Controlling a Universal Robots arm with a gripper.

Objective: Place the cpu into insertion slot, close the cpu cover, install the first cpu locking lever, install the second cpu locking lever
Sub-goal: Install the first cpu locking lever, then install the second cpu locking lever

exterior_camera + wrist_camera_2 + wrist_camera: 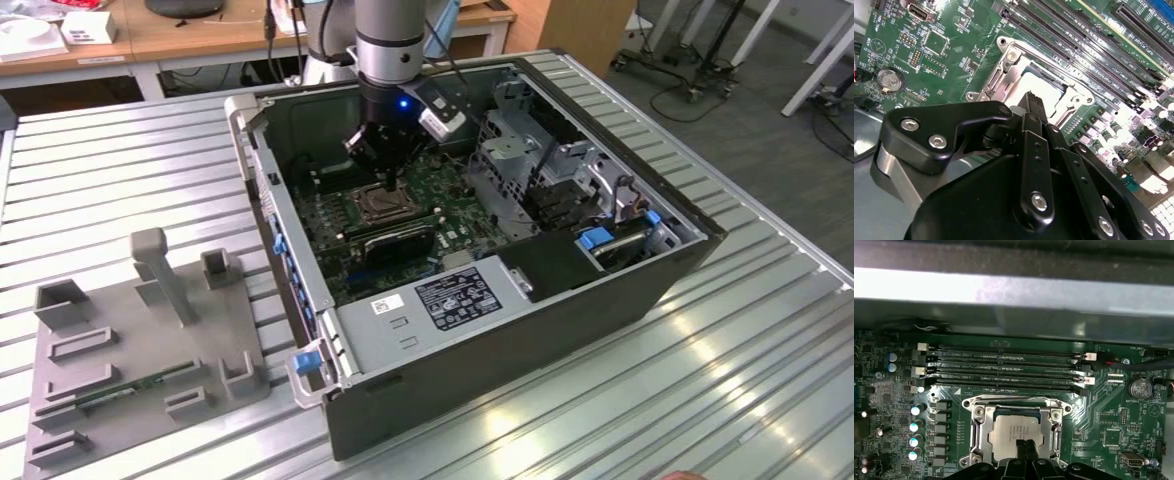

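Jaws pressed together, the black gripper (1025,446) touches the cpu (1016,432), a flat silvery square seated in the shiny metal-rimmed insertion slot (976,432) beside long memory slots (1004,371).

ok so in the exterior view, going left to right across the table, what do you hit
grey fixture tray → open computer case's blue-clipped wall → insertion slot with the hand right above it → silver drive cage → blue-tabbed part by the case's far wall

Gripper (1030,102) over cpu cover (1004,75) — seemingly shut.
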